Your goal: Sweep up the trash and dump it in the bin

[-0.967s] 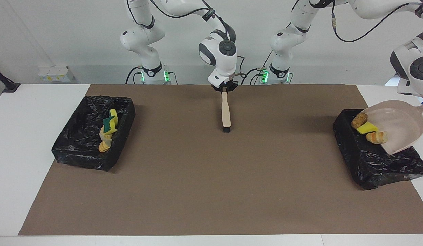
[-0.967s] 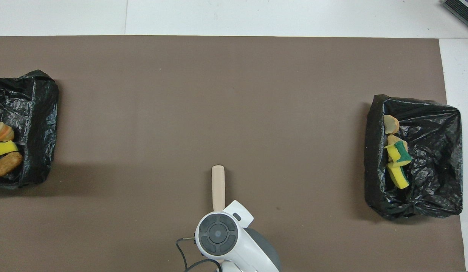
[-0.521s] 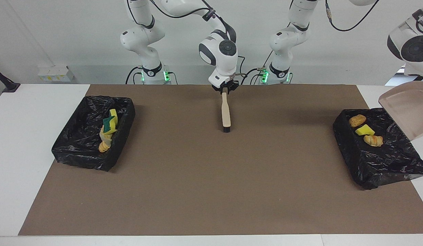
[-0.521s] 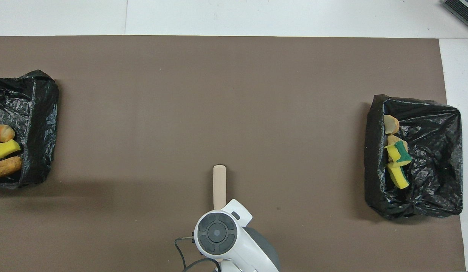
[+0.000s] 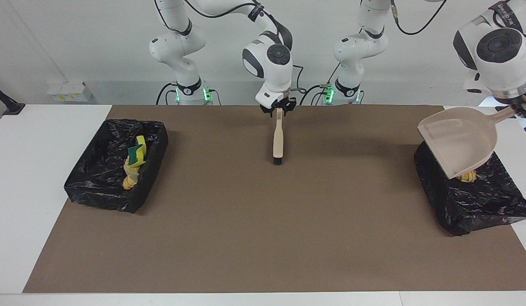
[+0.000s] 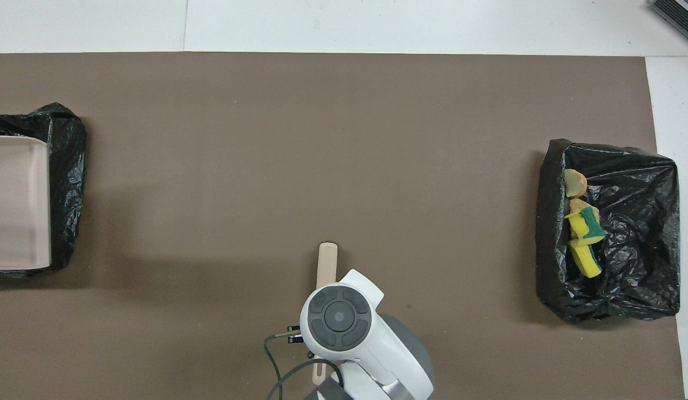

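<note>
The beige dustpan [image 5: 458,140] hangs empty over the black-lined bin [image 5: 479,208] at the left arm's end of the table. My left gripper [image 5: 522,106] is shut on the pan's handle. The pan hides most of the trash in that bin; one tan piece [image 5: 468,176] peeks out under its edge. From overhead the dustpan [image 6: 16,203] covers that bin [image 6: 66,166]. The other bin [image 5: 97,187] holds yellow-green sponge bits and tan pieces [image 5: 134,163], [image 6: 583,233]. My right gripper [image 5: 279,108] is at the handle of the beige brush [image 5: 278,138], whose bristles touch the mat.
A brown mat [image 5: 263,229] covers most of the white table [image 5: 33,170]. The bin at the right arm's end [image 6: 638,278] sits at the mat's edge. A dark object [image 6: 677,16] lies at the table's corner farthest from the robots.
Three pieces slid off the tipped dustpan into the bin; the left arm lifted the pan away, then brought it back over the bin. The right hand rose slightly and the brush shifted.
</note>
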Robot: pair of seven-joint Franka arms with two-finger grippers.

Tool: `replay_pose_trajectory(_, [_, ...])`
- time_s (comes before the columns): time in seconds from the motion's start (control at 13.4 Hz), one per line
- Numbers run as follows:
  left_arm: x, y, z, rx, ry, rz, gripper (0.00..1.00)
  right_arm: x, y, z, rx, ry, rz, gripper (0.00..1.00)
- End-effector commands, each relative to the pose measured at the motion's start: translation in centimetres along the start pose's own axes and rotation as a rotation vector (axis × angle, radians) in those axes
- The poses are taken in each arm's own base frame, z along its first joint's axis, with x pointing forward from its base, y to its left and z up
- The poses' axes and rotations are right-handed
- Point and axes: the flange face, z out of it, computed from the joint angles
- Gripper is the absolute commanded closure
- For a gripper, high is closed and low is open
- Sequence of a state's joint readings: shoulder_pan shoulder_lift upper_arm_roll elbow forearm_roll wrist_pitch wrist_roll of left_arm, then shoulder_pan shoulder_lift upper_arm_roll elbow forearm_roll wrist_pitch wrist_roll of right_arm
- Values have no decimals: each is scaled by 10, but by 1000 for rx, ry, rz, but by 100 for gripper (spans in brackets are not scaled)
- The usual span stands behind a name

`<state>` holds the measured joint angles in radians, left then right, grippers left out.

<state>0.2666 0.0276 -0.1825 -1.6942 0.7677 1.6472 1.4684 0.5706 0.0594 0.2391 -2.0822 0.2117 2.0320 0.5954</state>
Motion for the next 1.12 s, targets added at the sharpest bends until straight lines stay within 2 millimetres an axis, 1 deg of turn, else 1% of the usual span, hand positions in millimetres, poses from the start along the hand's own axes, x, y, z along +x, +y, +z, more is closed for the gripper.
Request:
replay_pose_trajectory(0.0, [23, 13, -9, -41, 141, 2, 100, 4, 29, -40, 24, 44, -72, 0])
replay_pose_trajectory(0.07, [33, 15, -12, -47, 199, 6, 100, 10, 41, -54, 33, 59, -46, 0])
replay_pose_trajectory(0.15, [45, 16, -16, -52, 253, 17, 100, 16, 53, -60, 34, 55, -20, 0])
replay_pose_trajectory(0.22, [55, 18, -20, -55, 309, 22, 100, 22, 61, -69, 30, 54, -7, 0])
replay_pose_trajectory(0.3, [65, 18, -20, -66, 366, 27, 100, 27, 69, -76, 24, 50, 9, 0])
replay_pose_trajectory(0.37, [82, 16, -27, -65, 420, 41, 100, 35, 84, -83, 29, 54, 39, 0])
replay_pose_trajectory(0.45, [96, 14, -29, -78, 449, 21, 100, 48, 103, -97, 44, 67, 82, 0])
replay_pose_trajectory(0.6, [134, 9, -37, -98, 497, -13, 100, 68, 147, -122, 65, 83, 167, 0])
replay_pose_trajectory(0.67, [145, 5, -35, -110, 516, -53, 100, 76, 168, -130, 72, 86, 195, 0])
replay_pose_trajectory(0.74, [163, 2, -35, -144, 531, -122, 100, 80, 181, -139, 75, 100, 189, 0])
replay_pose_trajectory(0.82, [187, 2, -41, -177, 523, -189, 100, 84, 199, -151, 72, 104, 186, 0])
replay_pose_trajectory(0.89, [210, 2, -44, -214, 508, -271, 100, 89, 225, -173, 64, 116, 192, 0])
replay_pose_trajectory(0.97, [231, 3, -51, -242, 498, -343, 100, 92, 242, -191, 43, 124, 197, 0])
replay_pose_trajectory(1.04, [252, 4, -60, -256, 492, -408, 100, 95, 257, -206, -3, 150, 208, 0])
